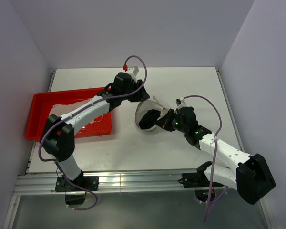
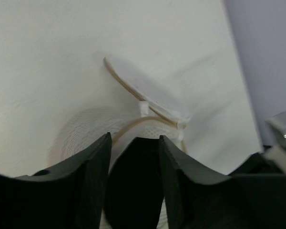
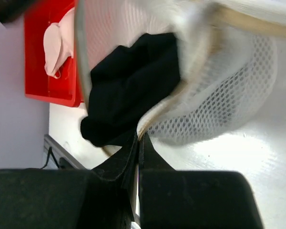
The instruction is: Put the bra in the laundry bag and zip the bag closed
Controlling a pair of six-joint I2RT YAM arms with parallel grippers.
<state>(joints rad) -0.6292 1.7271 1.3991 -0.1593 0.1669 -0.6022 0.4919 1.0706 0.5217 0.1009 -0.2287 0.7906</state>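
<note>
Red tray is sitting at the counter's left edge, and a pale pink garment is lying inside it. The left arm is reaching over the tray's far right corner toward the middle of the white counter.

Left gripper is hanging right at the laundry bag with its jaws spread. The tan zipper rim is arching just past the fingertips, and something dark is filling the gap between them. Can't tell if the fingers are actually touching the rim.

The bag is sitting about mid-counter, just right of the tray and apart from it, unzipped. Its flat lid is tilting up and away from the rim, hinged on one side. Whitish mesh wall is showing below it.

Black bra is bunching in the bag's mouth, inside the mesh. One lump is sitting inside the rim on the near left side.

Right gripper is coming in from the right, low over the counter. Its jaws are pressed together, pinching the bag's tan rim at its right edge, right beside the bra. In the right wrist view the mesh is bulging out to the right of the pinch. The right arm is angling back to its base at the near right corner.
</note>
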